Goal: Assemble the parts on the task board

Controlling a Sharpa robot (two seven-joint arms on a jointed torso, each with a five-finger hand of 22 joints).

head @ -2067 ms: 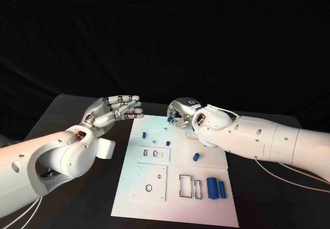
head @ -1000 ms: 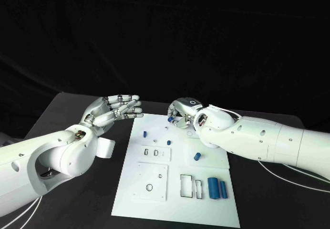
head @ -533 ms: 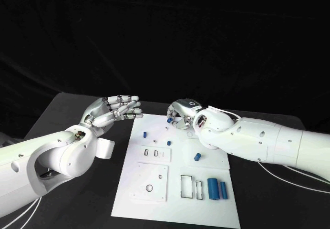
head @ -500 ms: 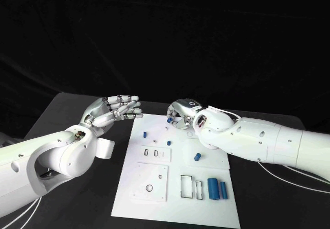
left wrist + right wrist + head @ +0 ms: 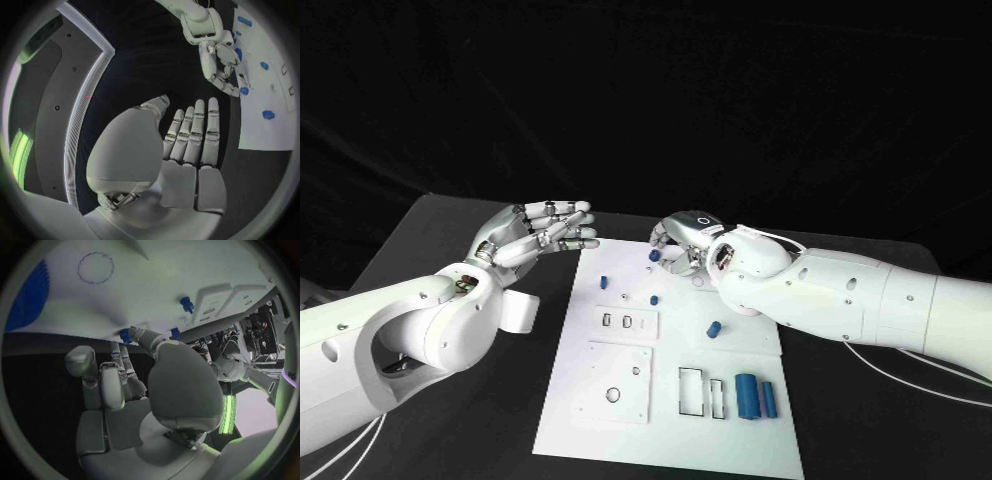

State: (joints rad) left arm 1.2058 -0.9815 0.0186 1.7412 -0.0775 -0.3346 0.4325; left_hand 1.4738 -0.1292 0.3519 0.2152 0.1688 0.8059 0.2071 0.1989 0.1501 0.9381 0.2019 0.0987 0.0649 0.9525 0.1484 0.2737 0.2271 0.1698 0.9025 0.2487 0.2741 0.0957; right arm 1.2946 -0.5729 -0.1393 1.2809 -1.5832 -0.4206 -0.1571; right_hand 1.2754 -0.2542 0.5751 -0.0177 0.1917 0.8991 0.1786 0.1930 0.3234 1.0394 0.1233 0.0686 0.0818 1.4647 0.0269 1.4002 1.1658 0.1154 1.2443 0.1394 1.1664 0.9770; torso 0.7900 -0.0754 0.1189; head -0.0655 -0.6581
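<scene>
The white task board [image 5: 733,440] lies lengthwise in the middle of the table. My right hand [image 5: 681,240] hovers over its far end with a small blue part [image 5: 655,256] beside its fingertips, not held; the same blue part [image 5: 127,335] sits on the board [image 5: 156,270] in the right wrist view. My left hand [image 5: 538,232] is raised beside the board's far left corner, fingers extended, holding nothing. Small blue parts lie at the far left [image 5: 604,282], near the middle [image 5: 653,299] and further right [image 5: 714,328]. Two larger blue cylinders [image 5: 756,395] lie near the front right.
White inset plates with slots [image 5: 626,321] and holes [image 5: 615,382] and a rectangular cutout [image 5: 691,390] sit on the board. Black table [image 5: 473,420] runs along the left of the board, and cables [image 5: 935,370] trail at the right.
My right hand has sunk slightly toward the board's far end with the small blue part now released. The left hand has stayed where it was.
</scene>
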